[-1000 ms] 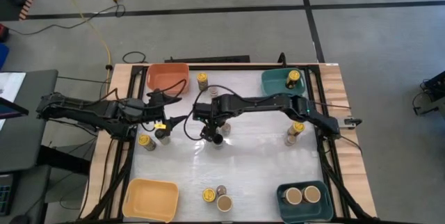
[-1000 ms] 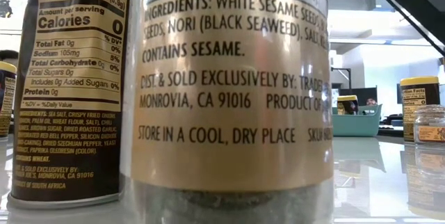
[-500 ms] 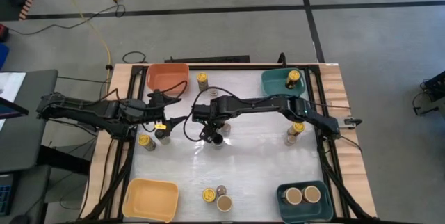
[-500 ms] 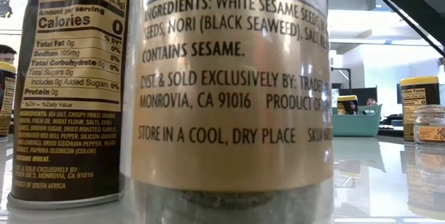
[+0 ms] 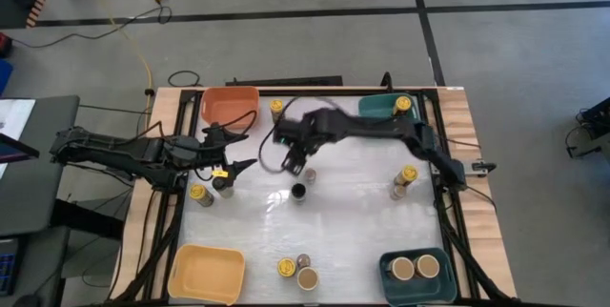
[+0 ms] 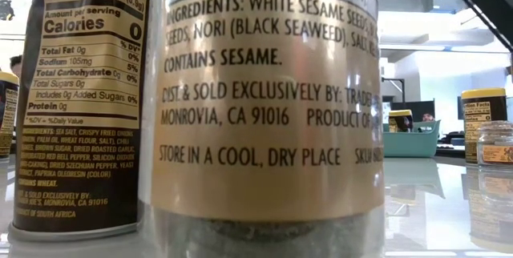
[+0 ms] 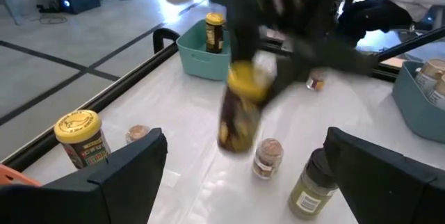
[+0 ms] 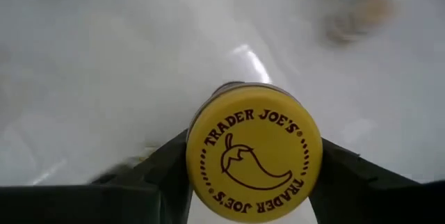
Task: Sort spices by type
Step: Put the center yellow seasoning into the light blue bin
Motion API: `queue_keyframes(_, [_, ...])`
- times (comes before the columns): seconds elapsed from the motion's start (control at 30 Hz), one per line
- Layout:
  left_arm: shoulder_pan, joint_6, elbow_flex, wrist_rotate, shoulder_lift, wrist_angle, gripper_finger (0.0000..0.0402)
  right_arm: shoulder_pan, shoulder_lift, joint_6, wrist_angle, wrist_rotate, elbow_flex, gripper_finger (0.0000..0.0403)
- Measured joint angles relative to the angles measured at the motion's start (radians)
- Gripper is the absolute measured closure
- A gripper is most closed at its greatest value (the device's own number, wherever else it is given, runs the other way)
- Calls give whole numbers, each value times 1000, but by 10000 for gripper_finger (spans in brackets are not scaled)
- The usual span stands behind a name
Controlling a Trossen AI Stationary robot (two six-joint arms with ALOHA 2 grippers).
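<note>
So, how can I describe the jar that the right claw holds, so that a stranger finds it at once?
Start at the white table and look between the orange bin and the teal bin. The right arm reaches there, and its claw grips a dark jar with a yellow lid. Other jars have yellow lids too, but this is the only one held in a claw.

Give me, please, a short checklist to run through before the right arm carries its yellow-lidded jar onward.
1. Grip: right gripper clamps the yellow-lidded jar on both sides: ok.
2. Jar off the table, hanging in mid-air in the left wrist view: ok.
3. Teal bin already holds a matching jar: ok.
4. Room left in that bin: ok.
5. Left gripper parked open near the orange bin, off the path: ok.
</note>
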Motion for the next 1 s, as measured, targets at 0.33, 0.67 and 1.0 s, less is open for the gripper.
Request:
queue_keyframes(0.33, [16, 100, 0, -30, 0, 0, 29, -118, -261, 72, -50, 78, -272, 160])
queue_keyframes(0.67, [95, 112, 0, -36, -1, 1, 29, -259, -673, 264, 132, 81, -829, 160])
queue_keyframes(1.0, [159, 102, 0, -33, -1, 2, 29, -459, -890, 181, 173, 78, -1054, 160])
